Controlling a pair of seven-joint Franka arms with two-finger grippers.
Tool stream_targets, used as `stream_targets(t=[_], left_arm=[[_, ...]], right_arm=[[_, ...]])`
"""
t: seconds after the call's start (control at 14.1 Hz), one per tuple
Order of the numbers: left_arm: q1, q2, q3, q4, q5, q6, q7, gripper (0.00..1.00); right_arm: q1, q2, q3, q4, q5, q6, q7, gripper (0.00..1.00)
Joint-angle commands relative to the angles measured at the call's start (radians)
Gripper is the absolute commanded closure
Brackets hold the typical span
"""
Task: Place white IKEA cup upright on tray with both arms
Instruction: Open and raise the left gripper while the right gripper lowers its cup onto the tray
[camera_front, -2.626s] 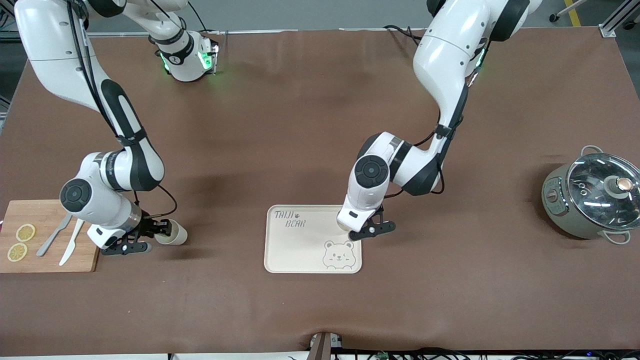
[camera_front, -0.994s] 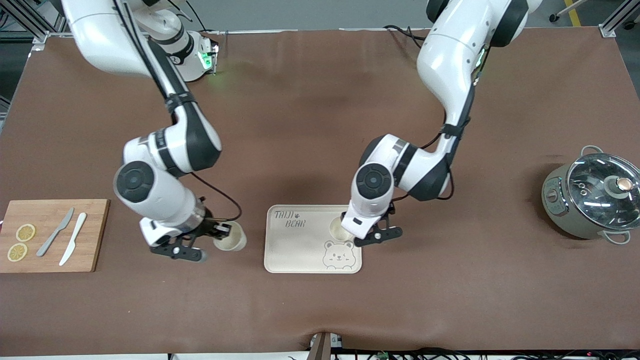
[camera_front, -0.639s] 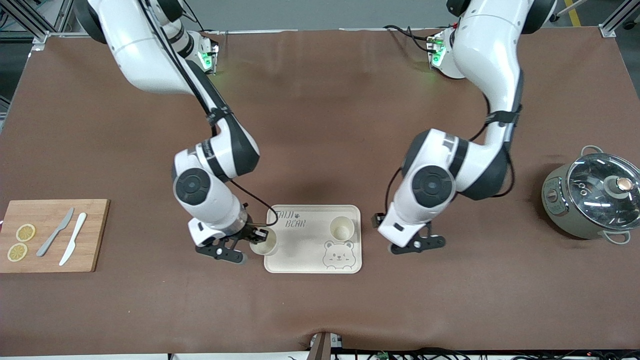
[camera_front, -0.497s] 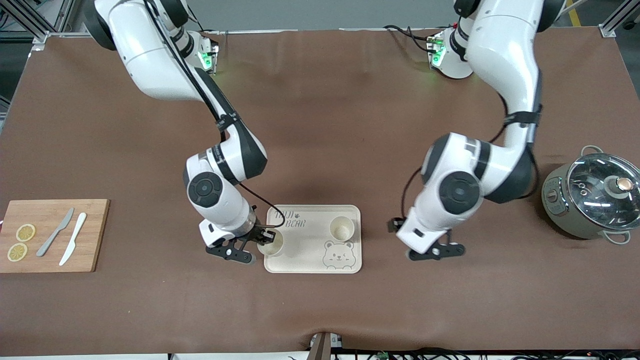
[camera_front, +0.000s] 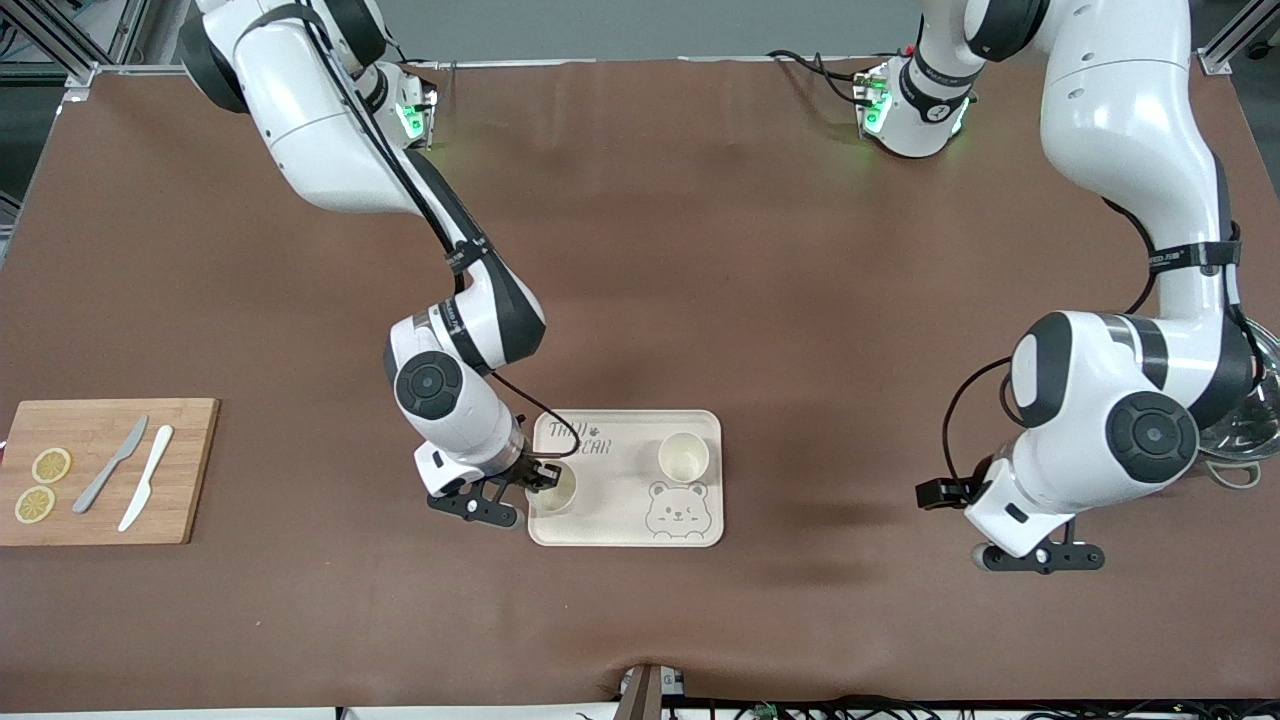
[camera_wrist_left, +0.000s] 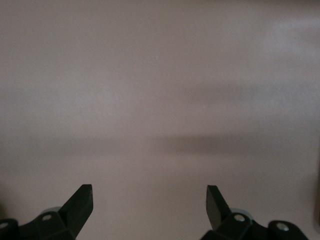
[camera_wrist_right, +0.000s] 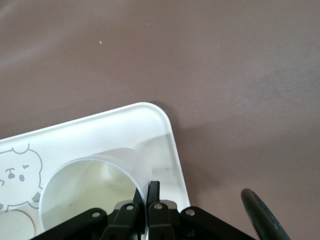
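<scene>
The left gripper (camera_front: 1040, 557) is held spread wide and empty over bare brown table (camera_front: 640, 620) toward the left arm's end, well apart from the tray (camera_front: 610, 520). A white cup (camera_front: 553, 489) is pinched by its rim in the closed right gripper (camera_front: 527, 483), upright over the tray corner toward the right arm's end. A second cup (camera_front: 683, 457) is seen standing upright on the tray, farther from the front camera.
</scene>
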Motion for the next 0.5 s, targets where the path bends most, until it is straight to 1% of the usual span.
stream_targets(t=[0.0, 0.07, 0.14, 0.28, 0.35, 0.43], left_arm=[[0.019, -0.086, 0.002, -0.022, -0.018, -0.004, 0.0, 0.0], [0.022, -0.125, 0.001, -0.029, -0.021, -0.014, 0.0, 0.0], [0.023, -0.161, 0.001, -0.049, -0.018, -0.047, 0.0, 0.0], [0.027, -0.224, -0.001, -0.052, -0.016, -0.136, 0.002, 0.0], [0.042, -0.256, -0.011, -0.052, -0.015, -0.186, 0.005, 0.0], [0.074, -0.284, -0.058, -0.054, -0.015, -0.231, 0.003, 0.0]], right_arm=[[0.02, 0.032, -0.01, 0.03, -0.004, 0.018, 0.019, 1.0], [0.02, 0.037, -0.01, 0.03, -0.004, 0.02, 0.02, 1.0], [0.022, 0.038, -0.01, 0.03, -0.004, 0.022, 0.02, 1.0], [0.025, 0.044, -0.01, 0.03, -0.004, 0.028, 0.023, 1.0], [0.025, 0.044, -0.01, 0.029, -0.005, 0.032, 0.022, 1.0], [0.025, 0.046, -0.01, 0.029, -0.005, 0.032, 0.022, 1.0]])
